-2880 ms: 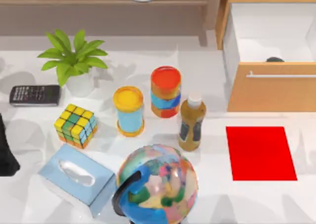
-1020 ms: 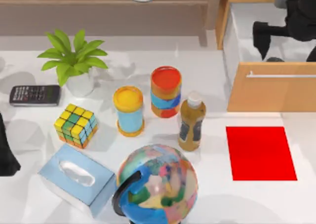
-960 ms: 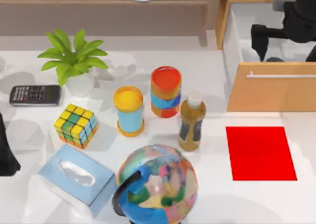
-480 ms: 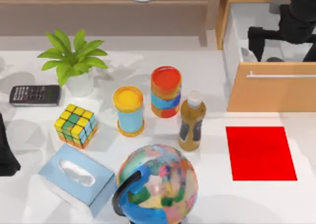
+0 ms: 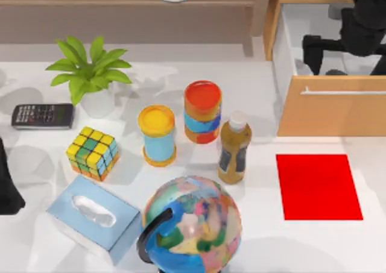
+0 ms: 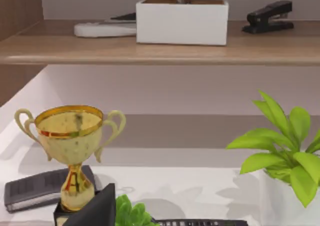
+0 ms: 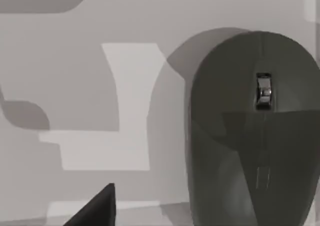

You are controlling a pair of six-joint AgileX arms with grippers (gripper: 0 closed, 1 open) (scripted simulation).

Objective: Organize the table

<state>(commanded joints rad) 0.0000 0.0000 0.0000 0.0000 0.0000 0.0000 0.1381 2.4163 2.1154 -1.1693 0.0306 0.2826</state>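
The white table (image 5: 265, 98) carries many items. At its back right a wooden drawer (image 5: 332, 107) stands pulled open, with a dark grey mouse (image 5: 336, 72) lying on its white floor. My right gripper (image 5: 313, 49) hangs over the drawer, just left of and above the mouse, open and holding nothing. In the right wrist view the mouse (image 7: 255, 136) lies close below, apart from one black fingertip (image 7: 97, 208). My left arm (image 5: 6, 188) is parked at the table's left edge; one fingertip (image 6: 97, 211) shows, open.
A red mat (image 5: 318, 185) lies in front of the drawer. Across the middle and left stand a bottle (image 5: 234, 149), two cans (image 5: 202, 111), a globe (image 5: 193, 225), a tissue box (image 5: 93, 217), a cube (image 5: 92, 153), a calculator (image 5: 42, 115), a plant (image 5: 87, 71) and a trophy (image 6: 72, 146).
My right arm has come into view over the open drawer and has drifted slightly left and lower towards the mouse. The mouse and the left arm have stayed put.
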